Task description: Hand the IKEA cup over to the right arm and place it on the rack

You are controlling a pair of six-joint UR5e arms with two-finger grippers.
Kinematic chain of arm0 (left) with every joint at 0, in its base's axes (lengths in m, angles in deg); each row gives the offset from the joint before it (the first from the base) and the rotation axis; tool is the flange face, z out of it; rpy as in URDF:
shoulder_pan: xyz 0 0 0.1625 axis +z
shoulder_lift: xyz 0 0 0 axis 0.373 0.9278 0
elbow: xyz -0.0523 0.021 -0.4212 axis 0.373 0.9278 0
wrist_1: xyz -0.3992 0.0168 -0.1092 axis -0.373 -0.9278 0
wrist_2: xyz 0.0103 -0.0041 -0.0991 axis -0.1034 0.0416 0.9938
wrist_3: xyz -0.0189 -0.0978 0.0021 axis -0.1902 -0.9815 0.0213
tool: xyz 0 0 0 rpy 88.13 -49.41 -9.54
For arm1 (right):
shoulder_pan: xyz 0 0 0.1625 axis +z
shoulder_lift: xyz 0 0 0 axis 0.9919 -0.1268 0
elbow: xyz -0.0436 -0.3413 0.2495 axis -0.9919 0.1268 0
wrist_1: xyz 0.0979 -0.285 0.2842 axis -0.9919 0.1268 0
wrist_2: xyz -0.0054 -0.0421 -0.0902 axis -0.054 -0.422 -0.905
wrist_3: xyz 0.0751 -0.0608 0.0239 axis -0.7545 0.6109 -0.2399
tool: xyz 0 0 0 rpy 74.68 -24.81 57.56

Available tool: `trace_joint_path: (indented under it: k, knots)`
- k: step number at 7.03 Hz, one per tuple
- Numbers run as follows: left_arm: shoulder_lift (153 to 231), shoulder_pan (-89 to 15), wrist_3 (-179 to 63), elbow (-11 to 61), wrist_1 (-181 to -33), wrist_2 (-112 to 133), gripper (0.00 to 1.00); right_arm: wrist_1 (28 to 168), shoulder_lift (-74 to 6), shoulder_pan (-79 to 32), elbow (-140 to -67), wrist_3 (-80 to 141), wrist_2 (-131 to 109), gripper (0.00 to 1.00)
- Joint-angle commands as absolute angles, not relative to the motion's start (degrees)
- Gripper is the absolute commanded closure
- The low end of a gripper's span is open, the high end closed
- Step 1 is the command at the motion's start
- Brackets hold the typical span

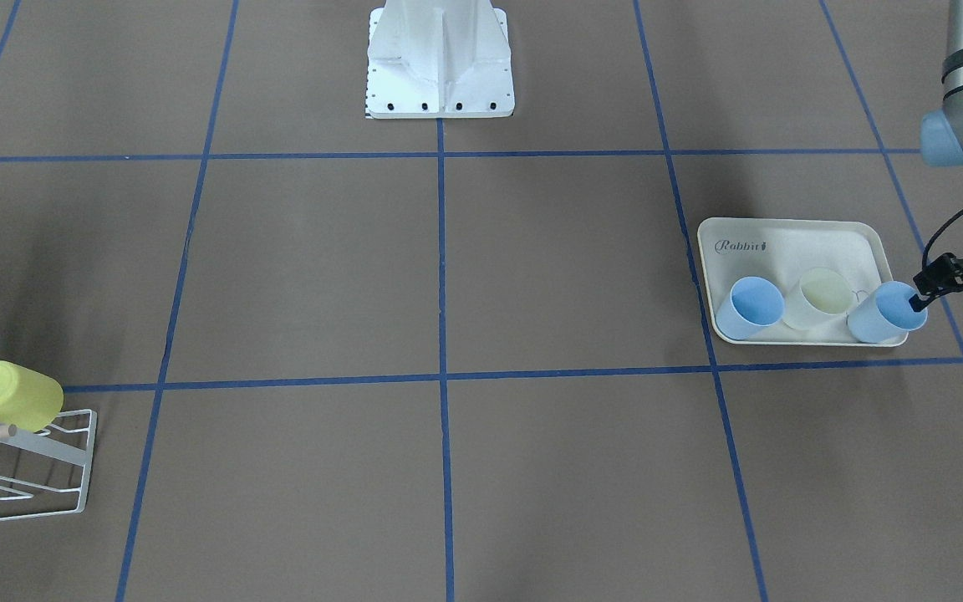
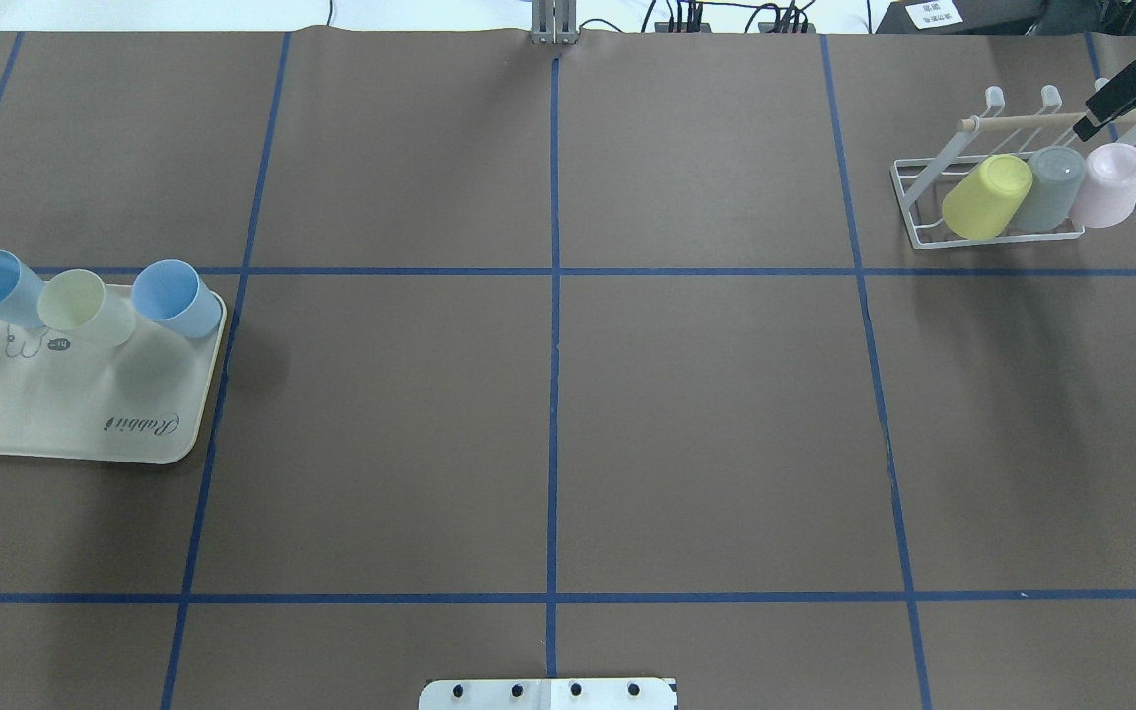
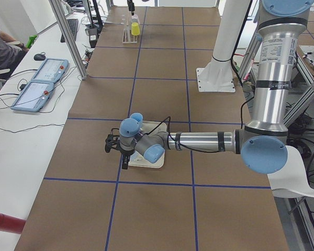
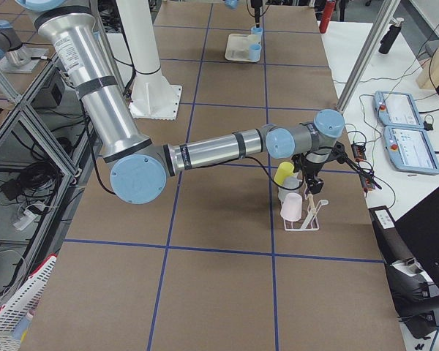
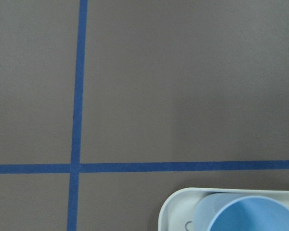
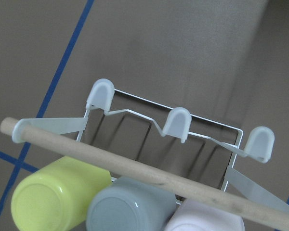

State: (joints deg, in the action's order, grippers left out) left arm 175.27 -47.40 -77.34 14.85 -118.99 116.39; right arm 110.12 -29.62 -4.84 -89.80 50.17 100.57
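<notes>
Left gripper [image 1: 919, 298]: above the rim of the end blue cup [image 1: 884, 313], open fingers coming down to it. The tips are not yet pinching the wall or spread around it.
End blue cup: upright on the tray [image 1: 791, 238], at the corner nearest the left arm and just beside the cream cup [image 1: 820, 299].
Step in hand: the first pick-up. By my reading the cup is not yet lifted off the tray.
Tray neighbours: the cream cup in the middle and the other blue cup [image 1: 751, 308] at the far end, all three in one row.
Next move: pinch the rim firmly, lift straight up so the cream cup is not knocked, then carry the cup toward the table's middle for the hand-over.
Rack [image 2: 923, 212]: well apart, at the opposite end of the table. It holds a yellow cup [image 2: 990, 195], a grey cup [image 2: 1051, 187] and a pink cup [image 2: 1108, 183], all mouth-down under the dowel [image 6: 135, 166].
Free spots: three capped prongs [image 6: 177, 122] behind the dowel carry nothing.
Right gripper [image 2: 1115, 99]: hangs above the rack's back edge. Its fingers are wide open, and it must come toward the middle to receive the cup.
</notes>
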Motion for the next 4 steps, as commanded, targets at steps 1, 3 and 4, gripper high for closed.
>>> trace_joint_path:
  k: [1,3,4]
  knots:
    - [175.3,-44.9,-77.6,14.6,-119.0,114.9,0.47,110.1,-29.6,-4.8,-89.8,50.2,100.6,0.0]
    - [175.5,-44.7,-77.5,14.6,-119.0,114.9,1.0,110.1,-29.6,-4.8,-89.8,50.2,100.6,0.0]
    - [175.5,-44.7,-77.4,14.7,-119.0,115.3,1.0,110.1,-29.6,-4.8,-89.8,50.2,100.6,0.0]
